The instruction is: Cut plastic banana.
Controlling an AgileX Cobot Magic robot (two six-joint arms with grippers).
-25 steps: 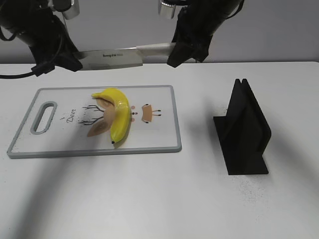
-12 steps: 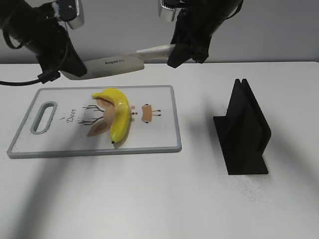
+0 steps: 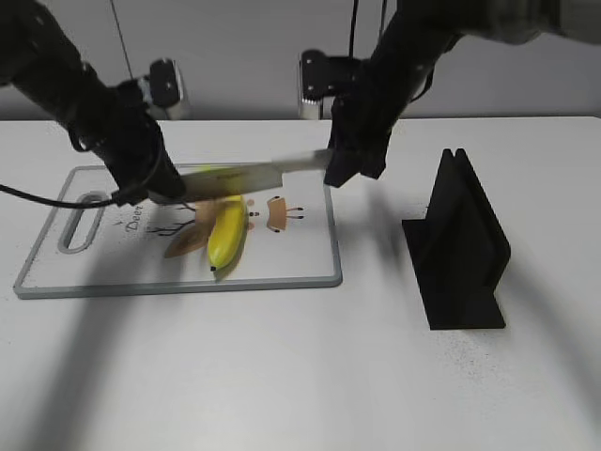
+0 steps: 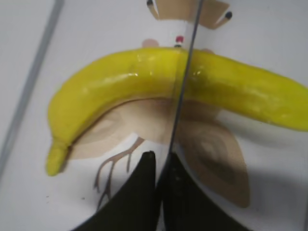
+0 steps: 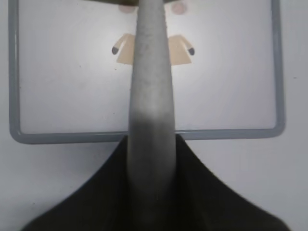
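A yellow plastic banana (image 3: 227,225) lies on a white cutting board (image 3: 300,254) with a grey rim. A knife (image 3: 246,174) lies level across the banana's upper part. My right gripper (image 3: 340,169) is shut on the knife's grey handle (image 5: 151,82). My left gripper (image 3: 161,188) is shut on the blade tip. In the left wrist view the blade edge (image 4: 185,77) runs across the middle of the banana (image 4: 120,86), and the left gripper (image 4: 161,166) pinches the blade.
A black knife stand (image 3: 460,249) stands upright to the right of the board. The board has a handle slot (image 3: 83,221) at its left end and a deer print. A grey wall is behind the white table.
Both arms have come down with the knife. The blade was held well above the board's far edge and is now down on the banana.
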